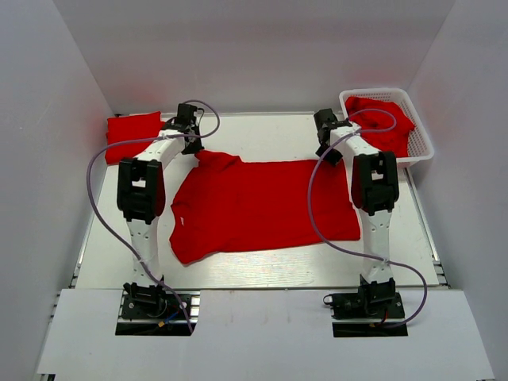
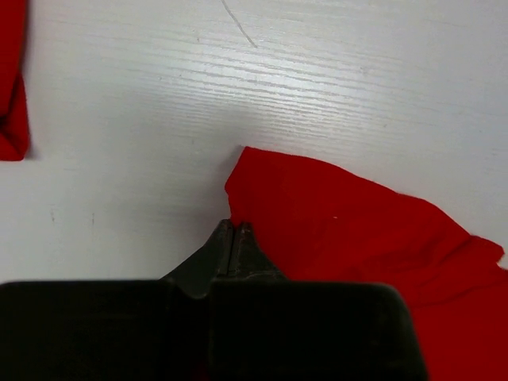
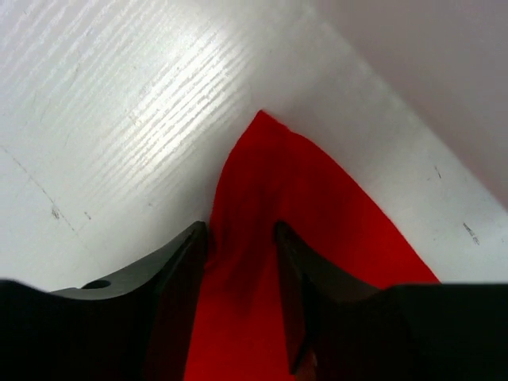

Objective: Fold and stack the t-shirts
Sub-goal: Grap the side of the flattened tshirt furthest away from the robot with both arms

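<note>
Taking hold of both far corners of the bright red short-sleeved cloth t-shirt [image 1: 262, 208] spread flat at centre, with left gripper [image 2: 232, 228] fingers pressed together on its edge and right gripper [image 3: 240, 232] closing on bunched fabric (presumably to fold it).

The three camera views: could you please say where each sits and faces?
Top external: above and behind the robot, looking down at the table; left arm and right arm show.
Left wrist: on its arm, looking down past shut jaws at a corner of the spread t-shirt.
Right wrist: on its arm, looking down; its jaws are closing on another corner.
Both wrist views share that shirt.
</note>
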Robot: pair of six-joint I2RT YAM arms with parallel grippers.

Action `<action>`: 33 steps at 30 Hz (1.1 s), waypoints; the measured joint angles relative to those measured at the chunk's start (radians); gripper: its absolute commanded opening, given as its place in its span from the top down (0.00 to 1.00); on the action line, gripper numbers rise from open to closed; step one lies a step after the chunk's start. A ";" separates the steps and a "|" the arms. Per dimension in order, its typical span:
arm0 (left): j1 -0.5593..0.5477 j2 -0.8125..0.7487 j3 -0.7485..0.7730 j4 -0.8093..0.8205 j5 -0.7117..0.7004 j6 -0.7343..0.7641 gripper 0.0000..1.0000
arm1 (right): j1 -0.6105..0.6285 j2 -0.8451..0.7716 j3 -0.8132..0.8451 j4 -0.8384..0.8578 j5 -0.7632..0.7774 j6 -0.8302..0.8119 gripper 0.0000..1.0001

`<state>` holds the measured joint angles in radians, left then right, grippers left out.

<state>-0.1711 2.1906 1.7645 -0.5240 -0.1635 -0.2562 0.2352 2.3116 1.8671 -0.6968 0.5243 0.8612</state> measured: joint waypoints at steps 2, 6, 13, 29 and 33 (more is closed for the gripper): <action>0.000 -0.026 -0.014 -0.002 0.003 -0.003 1.00 | -0.004 0.018 0.032 -0.019 -0.001 0.002 0.58; 0.000 -0.058 -0.015 0.005 0.004 -0.007 1.00 | -0.006 0.027 0.049 -0.027 -0.004 -0.006 0.92; 0.010 -0.063 -0.015 0.004 0.018 -0.007 1.00 | -0.007 0.027 0.050 -0.027 -0.004 -0.032 1.00; 0.012 -0.384 -0.225 -0.065 0.086 -0.032 1.00 | 0.003 -0.190 -0.293 0.129 -0.042 -0.153 1.00; 0.012 -0.512 -0.328 -0.089 0.108 -0.080 1.00 | 0.011 -0.241 -0.340 0.156 -0.048 -0.189 1.00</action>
<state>-0.1593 1.6787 1.4364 -0.6128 -0.0555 -0.3367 0.2466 2.0701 1.5269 -0.5407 0.4759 0.6724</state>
